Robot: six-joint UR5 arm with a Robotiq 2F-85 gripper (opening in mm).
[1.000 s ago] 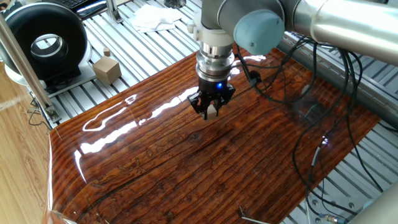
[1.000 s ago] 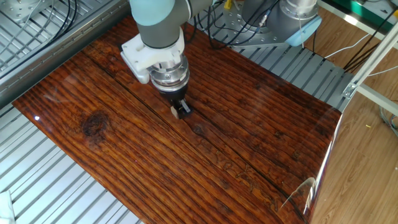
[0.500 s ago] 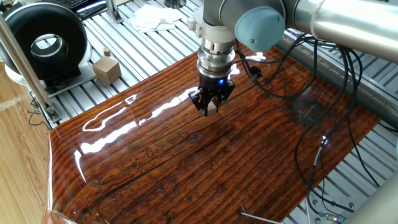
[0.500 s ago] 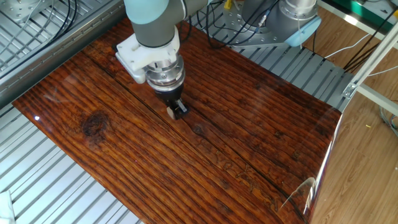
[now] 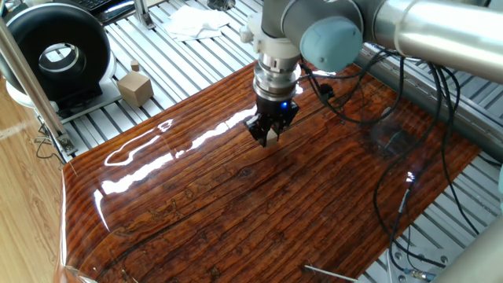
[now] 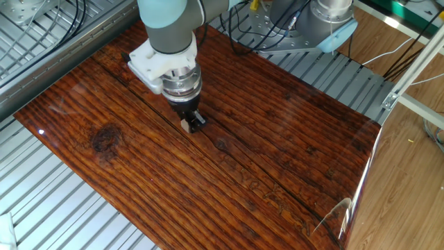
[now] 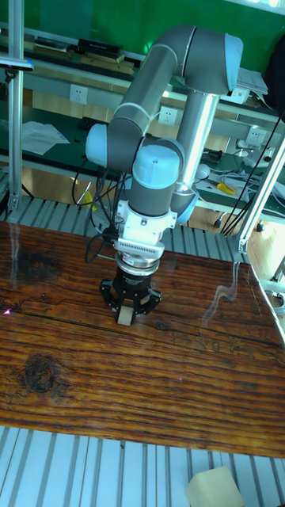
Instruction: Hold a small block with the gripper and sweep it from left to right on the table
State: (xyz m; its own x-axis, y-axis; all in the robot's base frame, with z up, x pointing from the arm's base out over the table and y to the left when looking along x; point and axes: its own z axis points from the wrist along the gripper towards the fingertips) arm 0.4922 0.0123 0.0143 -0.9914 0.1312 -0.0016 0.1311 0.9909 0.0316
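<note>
1. The small block [image 5: 271, 137] sits between the two black fingers of the gripper [image 5: 270, 135], which are closed on it from both sides. In the other fixed view the small block [image 6: 186, 125] shows as a pale piece at the tips of the gripper [image 6: 189, 123].
2. In the tall fixed view the small block [image 7: 125, 317] hangs out below the fingertips of the gripper [image 7: 127, 314], and its lower face is at the surface of the table [image 7: 158, 380]; I cannot tell if it really touches the wood.
3. The block is over the inner part of the table [image 5: 259, 212], not near any corner. In one fixed view it is closer to the far edge than to the near edge.
4. The arm [image 7: 170, 103] comes down from above, and its last part stands nearly vertical over the table [image 6: 277, 153], with the fingers pointing straight down.
5. A small blue light glows on the gripper body just above the fingers.
6. A larger tan cube [image 5: 134, 86] with a separate small block behind it stands on the aluminium frame [image 5: 189, 59], beyond the far left edge of the table, well apart from the gripper.
</note>
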